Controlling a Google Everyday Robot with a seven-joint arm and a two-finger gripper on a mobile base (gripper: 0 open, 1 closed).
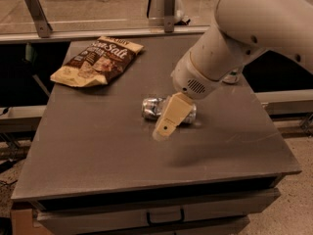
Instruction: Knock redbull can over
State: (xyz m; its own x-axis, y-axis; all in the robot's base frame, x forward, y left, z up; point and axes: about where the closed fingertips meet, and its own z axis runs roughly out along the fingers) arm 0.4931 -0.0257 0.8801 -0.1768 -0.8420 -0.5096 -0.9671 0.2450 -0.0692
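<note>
The redbull can [155, 108] lies on its side near the middle of the grey table [98, 146], its silver top facing left. My gripper [168, 119] hangs from the big white arm [244, 28] and sits right in front of the can, covering its right half. One tan finger [171, 115] points down and to the left, its tip just in front of the can.
A brown chip bag [96, 60] lies at the table's back left. A white can with green markings [234, 76] stands at the back right, mostly hidden behind the arm. A metal rail [112, 31] runs behind the table. A drawer front [161, 214] lies below the front edge.
</note>
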